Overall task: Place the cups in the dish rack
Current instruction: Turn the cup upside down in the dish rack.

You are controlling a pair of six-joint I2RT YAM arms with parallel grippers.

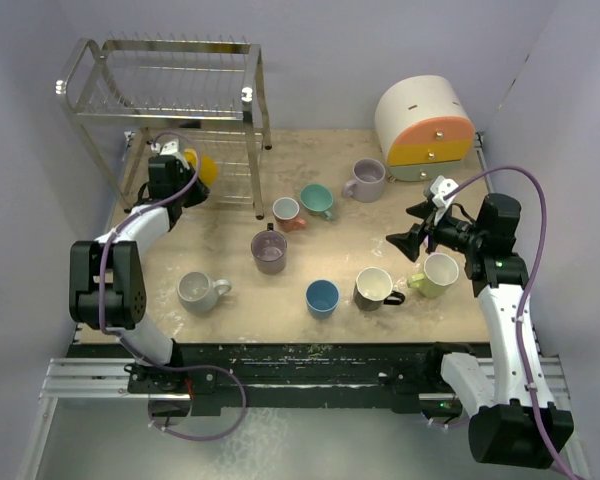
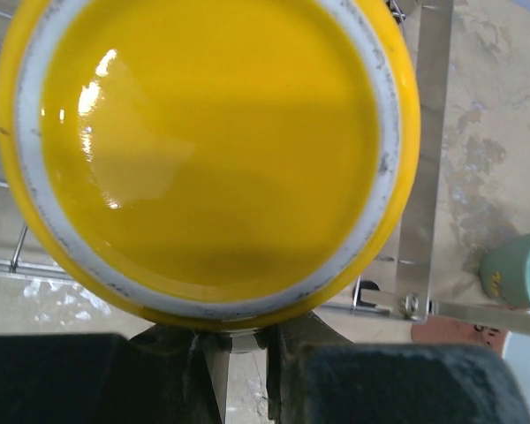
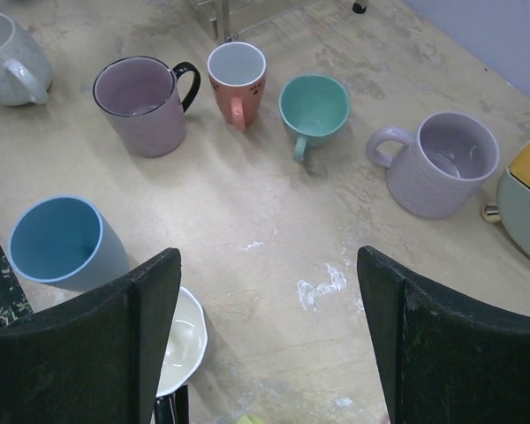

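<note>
Yellow mug (image 1: 204, 165) is gripped by left gripper (image 1: 188, 170) inside dish rack (image 1: 160, 70) lower tier, approx 10 o'clock, not yet released; eight cups (image 1: 270, 250) are left on table (image 1: 330, 250), right gripper (image 1: 410, 227) spread wide, empty, at 3 o'clock.

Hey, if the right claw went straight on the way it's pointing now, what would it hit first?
Probably bare tabletop: the right claw is open and angled down at an empty patch. Skimming level instead, the teal cup looks nearest in line, though depth is unclear.
</note>
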